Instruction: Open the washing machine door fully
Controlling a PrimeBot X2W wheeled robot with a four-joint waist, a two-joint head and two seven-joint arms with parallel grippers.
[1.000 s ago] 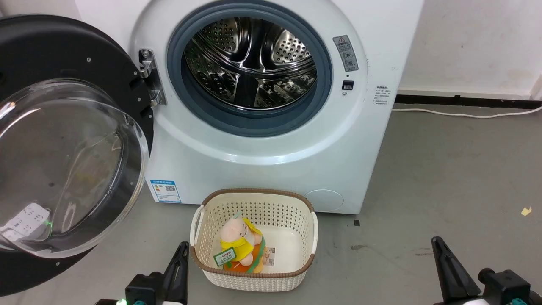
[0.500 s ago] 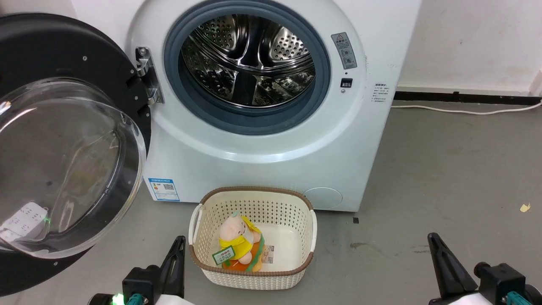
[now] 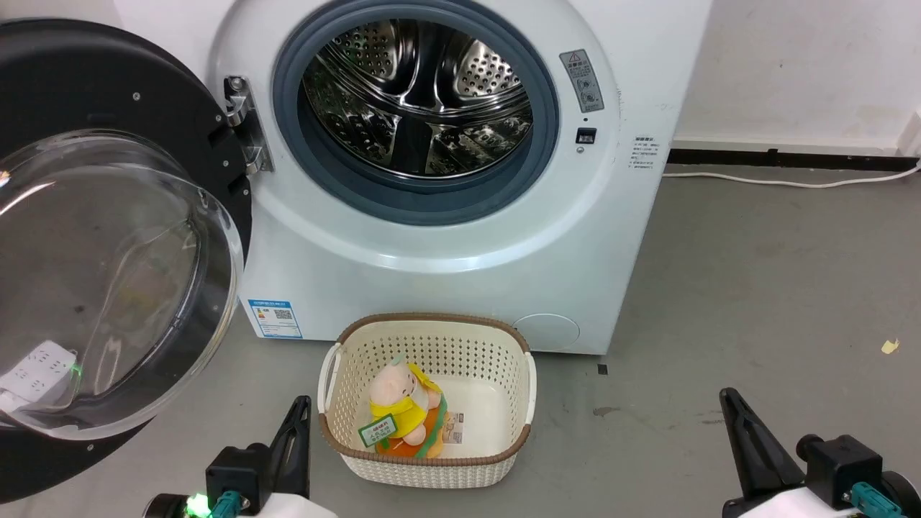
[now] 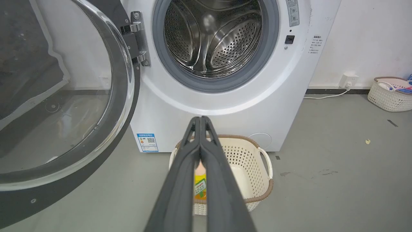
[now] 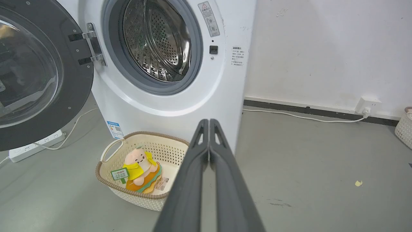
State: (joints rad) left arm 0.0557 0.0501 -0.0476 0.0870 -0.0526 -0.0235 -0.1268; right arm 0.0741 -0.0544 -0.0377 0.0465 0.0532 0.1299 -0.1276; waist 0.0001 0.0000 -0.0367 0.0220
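Observation:
The white washing machine (image 3: 446,244) stands ahead with its steel drum (image 3: 417,93) exposed inside the grey gasket. The glossy black washing machine door (image 3: 79,79) is swung wide to the left on its metal hinge (image 3: 241,122), its clear glass bowl (image 3: 108,280) bulging toward me. It also shows in the left wrist view (image 4: 29,206) and the right wrist view (image 5: 42,116). My left gripper (image 3: 298,414) sits low at the bottom left, shut and empty, its fingers (image 4: 190,161) pressed together. My right gripper (image 3: 730,406) at the bottom right is shut too, holding nothing, well away from the door.
A cream perforated basket (image 3: 504,453) with a plush toy (image 3: 399,414) stands on the grey floor before the machine, between my grippers. A white power strip (image 5: 32,146) and cable lie under the door. A second basket (image 4: 389,96) sits far right by the wall.
The whole head view has shifted slightly left and up, so the camera moved. Both grippers sit slightly further left and higher in the frame; the door stays swung open.

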